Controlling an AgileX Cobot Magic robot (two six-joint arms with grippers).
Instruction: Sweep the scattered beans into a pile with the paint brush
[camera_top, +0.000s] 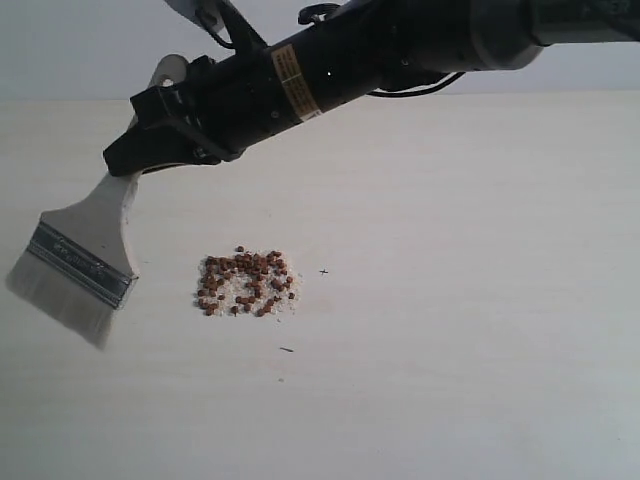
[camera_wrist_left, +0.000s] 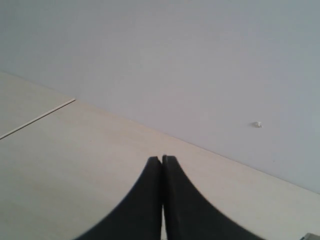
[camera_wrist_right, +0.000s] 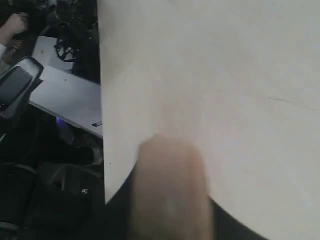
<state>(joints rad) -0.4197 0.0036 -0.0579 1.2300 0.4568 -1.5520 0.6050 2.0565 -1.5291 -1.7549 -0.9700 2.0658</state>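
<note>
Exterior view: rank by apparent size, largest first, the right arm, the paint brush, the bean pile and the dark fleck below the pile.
1. right arm, likely enlarged by nearness to the camera
2. paint brush
3. bean pile, clearly smaller than the brush
4. dark fleck

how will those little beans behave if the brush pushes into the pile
The beans look small and round, so they would likely roll and scatter easily. They seem light, so the paint brush with its wide bristles could probably move many at once.
</note>
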